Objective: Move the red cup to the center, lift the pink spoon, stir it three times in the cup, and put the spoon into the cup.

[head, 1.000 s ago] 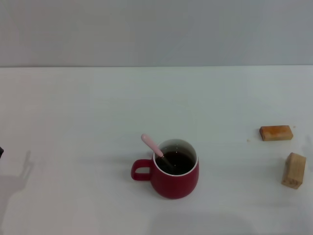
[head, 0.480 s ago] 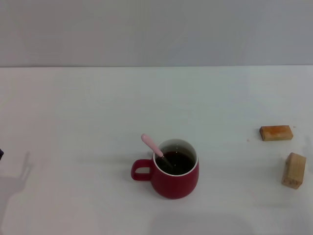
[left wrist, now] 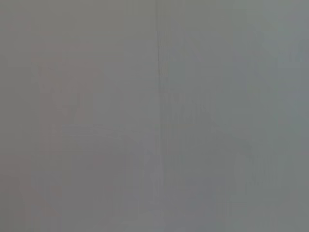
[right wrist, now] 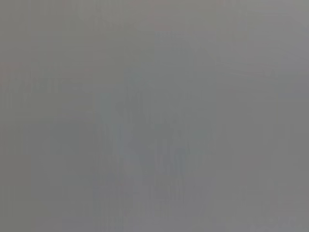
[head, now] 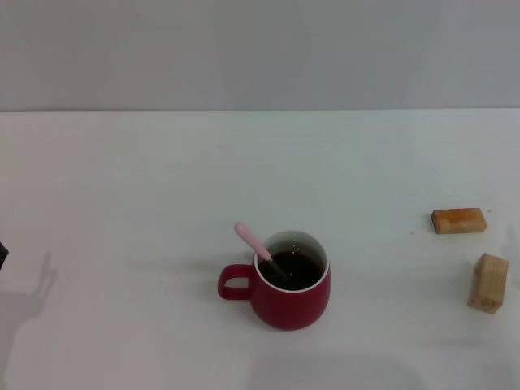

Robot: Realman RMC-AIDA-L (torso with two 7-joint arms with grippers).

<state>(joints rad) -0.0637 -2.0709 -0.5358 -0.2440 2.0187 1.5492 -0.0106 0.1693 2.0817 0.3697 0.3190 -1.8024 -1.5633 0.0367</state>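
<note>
The pink spoon (head: 253, 242) leans inside the red cup (head: 289, 291), so the job looks done. Neither gripper shows; I cannot tell their fingers' state.

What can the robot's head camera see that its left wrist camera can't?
Only the head view shows the red cup with the pink spoon standing in it, two wooden blocks and the white table. The left wrist view shows only a plain grey surface with a faint vertical line. Neither view shows a gripper clearly.
</note>
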